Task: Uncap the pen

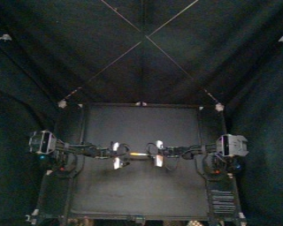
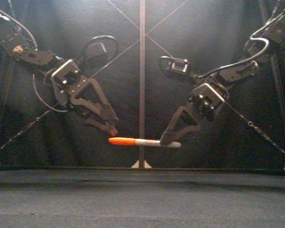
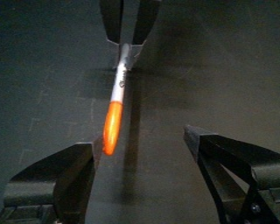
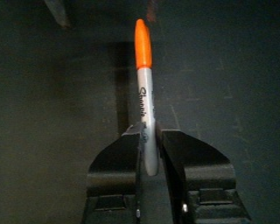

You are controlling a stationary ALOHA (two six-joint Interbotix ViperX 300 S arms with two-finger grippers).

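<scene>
Orange-capped pen (image 2: 142, 142) pinched in R gripper (image 4: 149, 133); L gripper (image 3: 149, 163) splayed (wrist cam only), seemingly off cap (image 3: 111, 131).

Black script lettering, reading "Sharpie", is running lengthwise along the pen's (image 4: 143, 101) grey barrel in the right wrist view.

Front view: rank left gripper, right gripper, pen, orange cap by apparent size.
1. left gripper and right gripper: look alike, unranked
2. pen
3. orange cap, only part of the pen
</scene>
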